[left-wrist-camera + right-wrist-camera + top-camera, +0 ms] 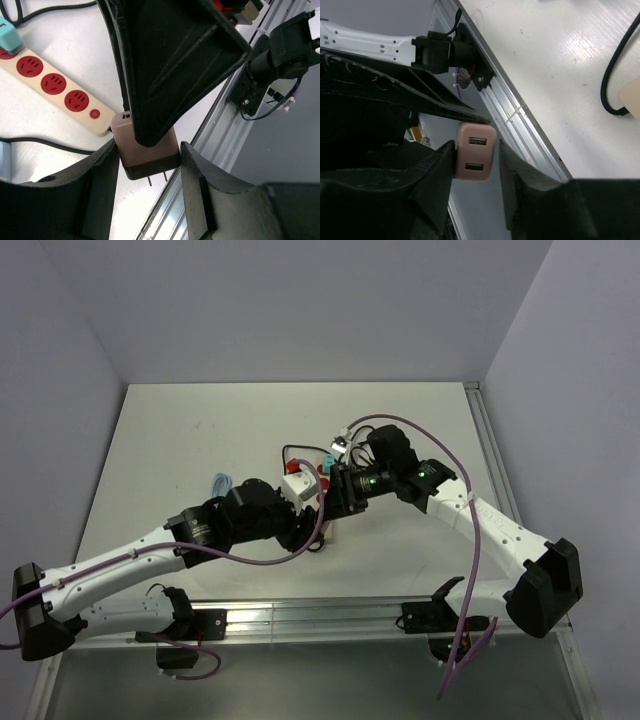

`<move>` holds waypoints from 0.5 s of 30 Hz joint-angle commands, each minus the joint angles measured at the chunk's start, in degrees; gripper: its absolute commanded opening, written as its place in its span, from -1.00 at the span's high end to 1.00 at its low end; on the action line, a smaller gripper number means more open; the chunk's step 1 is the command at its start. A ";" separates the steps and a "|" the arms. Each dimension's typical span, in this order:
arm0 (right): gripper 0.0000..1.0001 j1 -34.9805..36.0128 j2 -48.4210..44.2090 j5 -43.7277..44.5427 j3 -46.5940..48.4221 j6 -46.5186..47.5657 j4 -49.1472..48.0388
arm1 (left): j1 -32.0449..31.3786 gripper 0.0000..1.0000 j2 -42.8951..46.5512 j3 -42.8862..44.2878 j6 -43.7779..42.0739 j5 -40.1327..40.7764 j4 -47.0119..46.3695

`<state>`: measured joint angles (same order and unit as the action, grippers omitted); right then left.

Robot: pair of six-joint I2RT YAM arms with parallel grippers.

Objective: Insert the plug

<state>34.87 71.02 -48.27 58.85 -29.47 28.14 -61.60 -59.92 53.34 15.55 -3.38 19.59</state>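
A pink plug [150,152] with two metal prongs pointing down sits between the fingers of my left gripper [148,162], which is shut on its sides, above the table. In the right wrist view the same plug [476,154] shows its two USB ports. My right gripper [477,160] stands around it: one finger touches it and a small gap shows at the other. The cream power strip [50,82] with red sockets lies just beyond. In the top view both grippers [322,512] meet over the strip, and the plug is hidden there.
A teal plug [7,37] sits in the strip's far end. Black cable [610,85] loops on the table. The aluminium rail [220,125] runs along the near edge. A blue cable [222,483] lies left.
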 commanded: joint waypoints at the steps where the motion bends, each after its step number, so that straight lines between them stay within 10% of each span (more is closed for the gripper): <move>1: 0.14 0.99 0.69 -2.08 2.06 1.44 0.51 | -0.53 0.99 -0.11 3.26 -1.40 0.39 -2.28; 5: 0.98 1.43 0.87 -3.84 1.36 0.47 -0.98 | -0.62 0.98 0.50 2.82 -0.79 1.53 -3.07; 15: 1.00 1.60 -4.58 10.02 -3.04 -3.92 -7.48 | -0.53 0.20 4.72 -0.34 7.20 16.37 -3.87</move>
<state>35.86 69.49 -44.14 57.54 -33.41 23.55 -62.48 -58.30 52.60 18.24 3.90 19.88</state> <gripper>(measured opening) 0.339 0.509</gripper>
